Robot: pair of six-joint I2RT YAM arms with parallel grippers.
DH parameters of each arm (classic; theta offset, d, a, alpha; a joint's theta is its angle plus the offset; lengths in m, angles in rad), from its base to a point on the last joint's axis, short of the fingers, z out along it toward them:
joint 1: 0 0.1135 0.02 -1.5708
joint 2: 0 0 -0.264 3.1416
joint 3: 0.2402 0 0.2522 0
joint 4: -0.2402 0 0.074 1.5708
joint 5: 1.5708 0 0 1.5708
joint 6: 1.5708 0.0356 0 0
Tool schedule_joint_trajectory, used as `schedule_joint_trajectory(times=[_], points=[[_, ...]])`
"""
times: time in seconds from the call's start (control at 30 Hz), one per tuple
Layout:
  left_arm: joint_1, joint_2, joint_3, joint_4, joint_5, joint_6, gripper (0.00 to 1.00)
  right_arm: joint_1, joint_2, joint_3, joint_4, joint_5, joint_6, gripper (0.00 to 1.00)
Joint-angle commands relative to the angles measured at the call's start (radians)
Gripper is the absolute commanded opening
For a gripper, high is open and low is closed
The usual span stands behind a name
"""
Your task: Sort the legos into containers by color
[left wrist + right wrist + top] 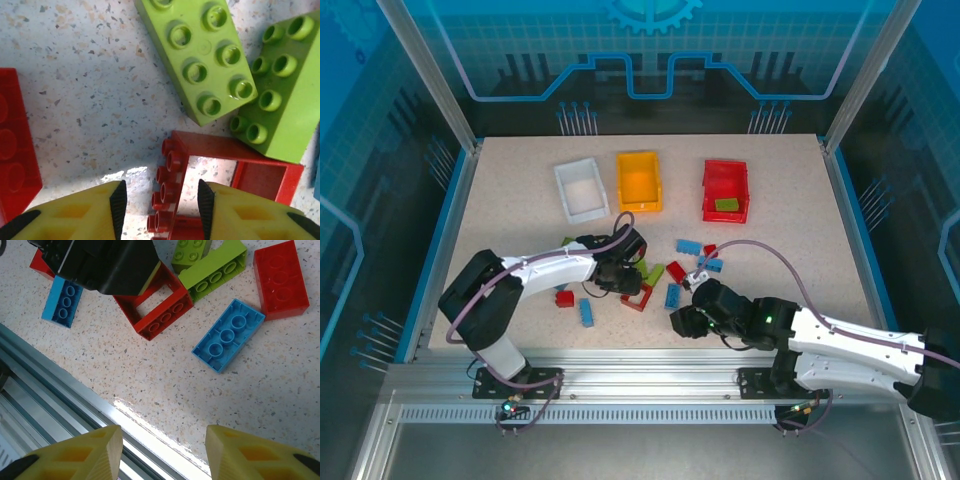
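Red, blue and lime legos lie scattered mid-table. The hollow red frame [638,297] [235,150] [165,315] sits among them. My left gripper [628,283] [161,205] is open and straddles the frame's studded side, a small gap showing at each pad. Two lime bricks [200,55] [285,90] lie just beyond it, and a red brick [12,150] to its left. My right gripper [682,322] [164,450] hangs open over bare table near the front edge, holding nothing. A blue brick [228,335] and a red brick [280,280] lie ahead of it.
The white bin [564,190], yellow-orange bin [620,182] and red bin [707,190] stand in a row at the back; a lime brick [726,205] lies in the red one. Loose blue bricks [689,246] [585,312] lie around. The aluminium table rail [60,385] runs along the front edge.
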Motion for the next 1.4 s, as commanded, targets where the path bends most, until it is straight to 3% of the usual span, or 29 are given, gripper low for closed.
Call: schedule_joint_trajectory(times=[0.0, 0.23, 0.37, 0.47, 0.67, 0.83, 1.03, 1.23, 1.37], points=[[-0.005, 0.026, -0.014, 0.016, 0.019, 0.024, 0.36, 0.013, 0.000, 0.015, 0.028, 0.028, 0.021, 0.48], [-0.014, 0.036, -0.004, 0.000, -0.043, 0.033, 0.19, 0.013, 0.000, 0.037, 0.023, 0.051, 0.019, 0.47], [-0.023, -0.011, 0.024, -0.058, -0.116, 0.032, 0.00, 0.013, 0.019, 0.060, 0.042, 0.057, 0.007, 0.46], [-0.011, -0.072, 0.075, -0.139, -0.201, 0.017, 0.00, 0.013, 0.050, 0.112, 0.051, 0.077, -0.029, 0.46], [0.153, -0.107, 0.239, -0.239, -0.255, 0.035, 0.00, 0.002, 0.122, 0.238, 0.133, 0.235, -0.122, 0.51], [0.328, 0.023, 0.434, -0.266, -0.254, 0.052, 0.00, -0.090, 0.240, 0.306, 0.338, 0.218, -0.191, 0.53], [0.485, 0.259, 0.678, -0.278, -0.261, 0.040, 0.00, -0.165, 0.392, 0.467, 0.292, 0.175, -0.195, 0.52], [0.513, 0.505, 0.956, -0.396, -0.332, 0.073, 0.00, -0.200, 0.418, 0.465, 0.270, 0.130, -0.158, 0.52], [0.523, 0.586, 1.042, -0.429, -0.327, 0.078, 0.00, -0.211, 0.399, 0.434, 0.264, 0.123, -0.143, 0.52]])
